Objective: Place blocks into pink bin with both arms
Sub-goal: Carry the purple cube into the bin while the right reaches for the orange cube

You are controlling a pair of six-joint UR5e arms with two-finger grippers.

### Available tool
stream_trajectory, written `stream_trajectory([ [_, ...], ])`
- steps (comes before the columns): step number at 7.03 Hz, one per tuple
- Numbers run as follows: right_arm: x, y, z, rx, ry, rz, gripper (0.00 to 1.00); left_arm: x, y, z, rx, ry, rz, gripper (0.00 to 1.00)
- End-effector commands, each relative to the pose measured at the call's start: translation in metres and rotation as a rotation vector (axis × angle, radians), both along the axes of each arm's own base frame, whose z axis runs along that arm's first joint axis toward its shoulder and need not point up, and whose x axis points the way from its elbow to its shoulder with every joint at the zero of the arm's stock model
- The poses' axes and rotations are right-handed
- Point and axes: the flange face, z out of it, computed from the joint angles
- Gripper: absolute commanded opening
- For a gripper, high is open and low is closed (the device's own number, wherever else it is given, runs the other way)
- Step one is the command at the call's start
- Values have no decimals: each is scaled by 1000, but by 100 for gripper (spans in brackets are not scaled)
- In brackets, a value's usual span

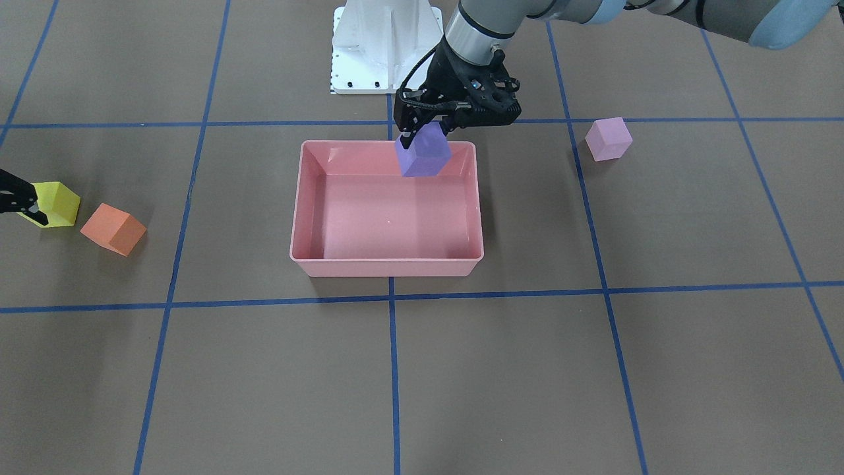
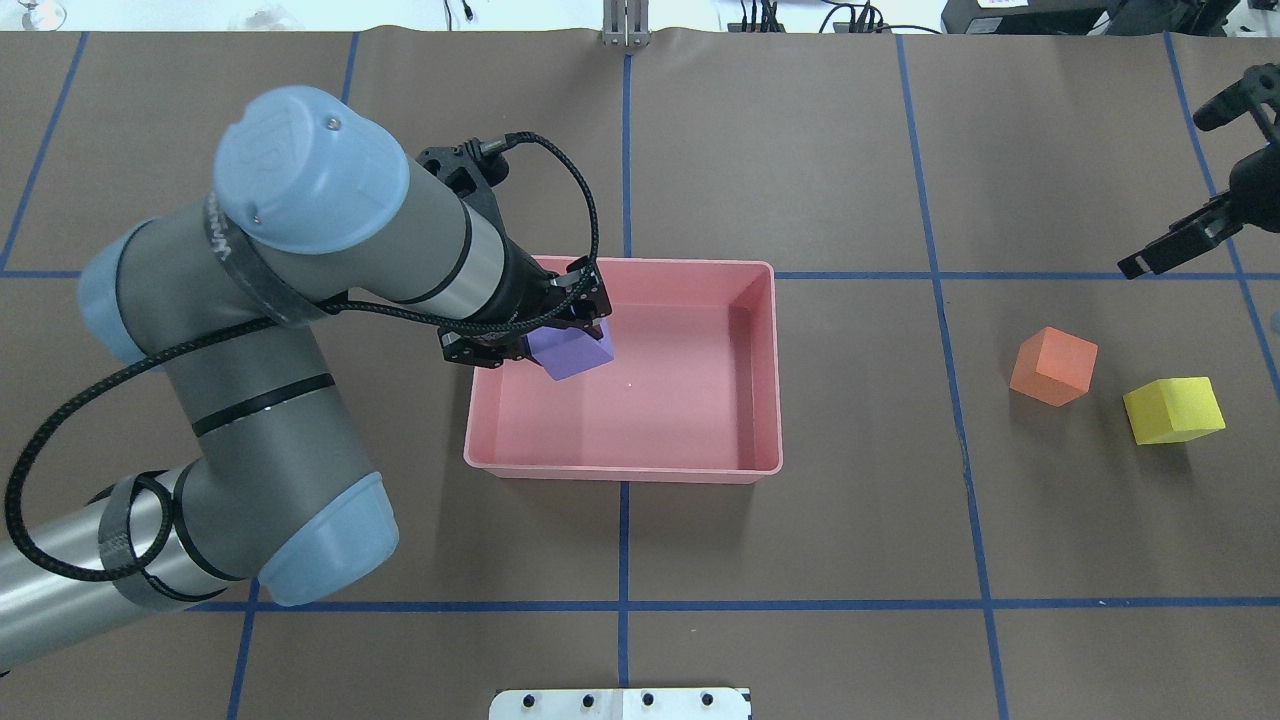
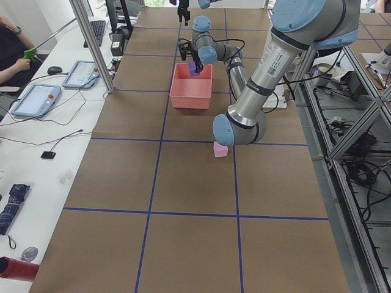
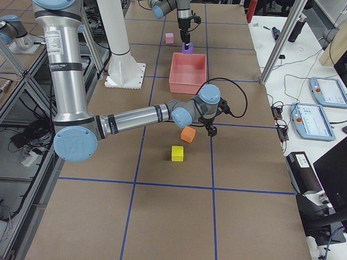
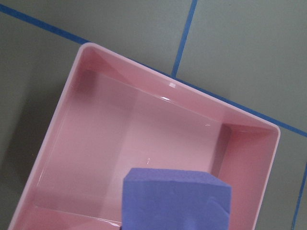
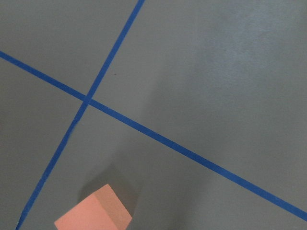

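Seen from the front, the left gripper clamps the purple block above the pink bin, near its 12 o'clock wall. On the table, the light pink block lies at the bin's 3 o'clock. The orange block and yellow block lie at 9 o'clock, near the right gripper. Its jaws stand wide open.

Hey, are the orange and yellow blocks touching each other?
Apart. The overhead view shows a clear gap between the orange block and the yellow block.
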Motion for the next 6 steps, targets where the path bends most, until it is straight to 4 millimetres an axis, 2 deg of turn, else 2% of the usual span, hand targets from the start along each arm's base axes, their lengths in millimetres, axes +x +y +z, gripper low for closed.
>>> stream_trajectory([
  [1, -48, 15, -10, 83, -18, -79, 100, 33, 6, -1, 5, -32, -9, 0],
  [2, -64, 19, -11, 117, -3, -91, 100, 41, 2, -8, 5, -32, -7, 0],
  [6, -94, 28, 8, 123, 57, -126, 100, 44, 3, -9, 5, -33, -4, 0],
])
